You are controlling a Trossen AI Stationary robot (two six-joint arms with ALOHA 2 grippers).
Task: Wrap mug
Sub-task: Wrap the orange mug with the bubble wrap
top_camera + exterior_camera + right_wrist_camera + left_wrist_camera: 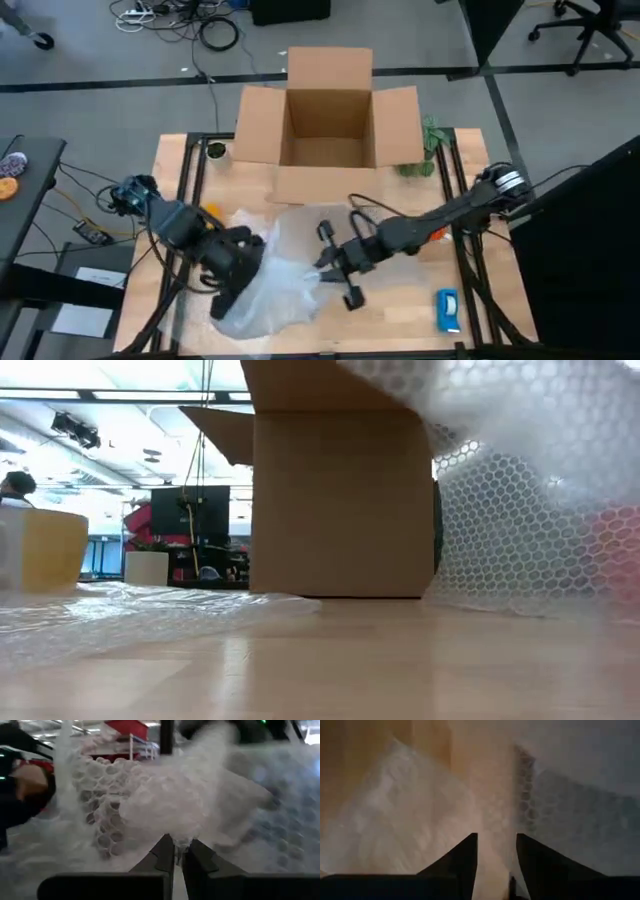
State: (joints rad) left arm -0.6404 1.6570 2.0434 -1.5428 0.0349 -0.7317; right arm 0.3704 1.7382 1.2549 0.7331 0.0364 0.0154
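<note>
A clear sheet of bubble wrap (275, 270) lies on the wooden table, left of the middle. A small orange thing (212, 212) beside my left arm looks like the mug; the arm hides most of it. My left gripper (496, 845) is open and points down over the wrap's left part (235, 268); whether it touches the wrap, I cannot tell. My right gripper (178, 851) is shut on the wrap near the sheet's middle. In the low view, the wrap (530, 490) stands raised off the table. My right gripper pinches the bubble wrap's middle part (176, 834) between its two fingers, coming level from the table's right side. The wrap bunches up just past the fingertips and rises off the table there; the rest of the sheet lies on the table. One layer or several, I cannot tell.
An open cardboard box (328, 125) stands at the table's far middle, flaps spread. A flat blue-and-white object (447, 310) lies near the front right corner. A small green plant (425, 150) is right of the box, and a small round thing (216, 151) left of it.
</note>
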